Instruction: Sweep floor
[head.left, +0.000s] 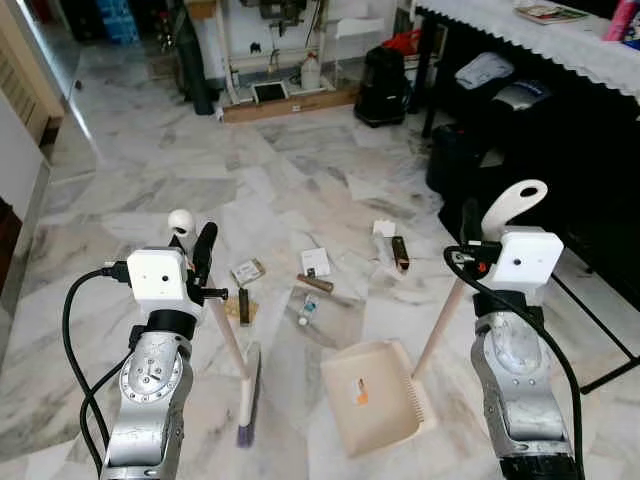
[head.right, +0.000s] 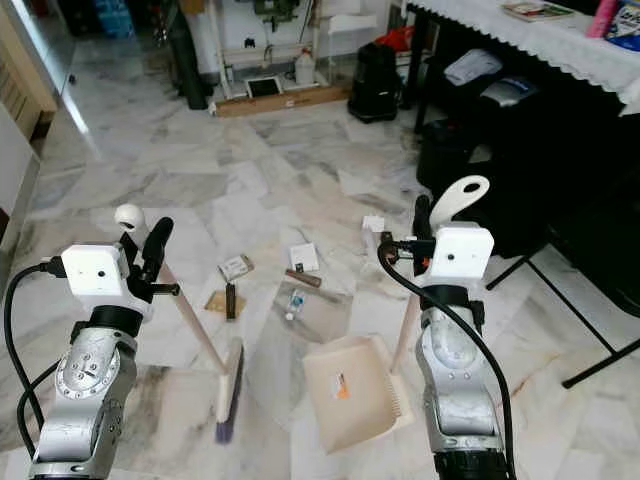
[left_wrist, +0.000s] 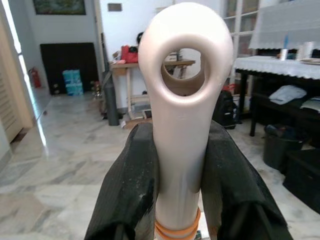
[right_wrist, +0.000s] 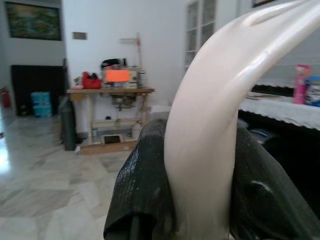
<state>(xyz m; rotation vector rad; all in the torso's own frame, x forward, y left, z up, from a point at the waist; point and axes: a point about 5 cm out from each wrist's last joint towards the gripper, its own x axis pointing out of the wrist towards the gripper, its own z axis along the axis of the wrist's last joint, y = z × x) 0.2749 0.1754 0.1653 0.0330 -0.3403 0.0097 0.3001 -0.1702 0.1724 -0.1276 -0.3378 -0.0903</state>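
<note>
One broom (head.left: 247, 395) and one dustpan (head.left: 372, 398) slant handle-up above the floor (head.left: 150, 180), clamped by the left gripper (left_wrist: 180, 165) and right gripper (right_wrist: 200, 170), about six scraps (head.left: 316, 262) ahead.

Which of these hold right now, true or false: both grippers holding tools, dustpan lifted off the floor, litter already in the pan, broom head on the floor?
1. The left gripper is shut on the broom handle. True.
2. The right gripper is open and holds nothing. False: it is shut on the dustpan handle, as the right wrist view shows.
3. The dustpan is lifted off the floor. True: its tray hangs above the marble floor.
4. The litter is already in the pan. False: the scraps lie on the floor beyond the pan's mouth.
5. The broom head touches the floor to the left of the dustpan. False: it hangs above the floor.
</note>
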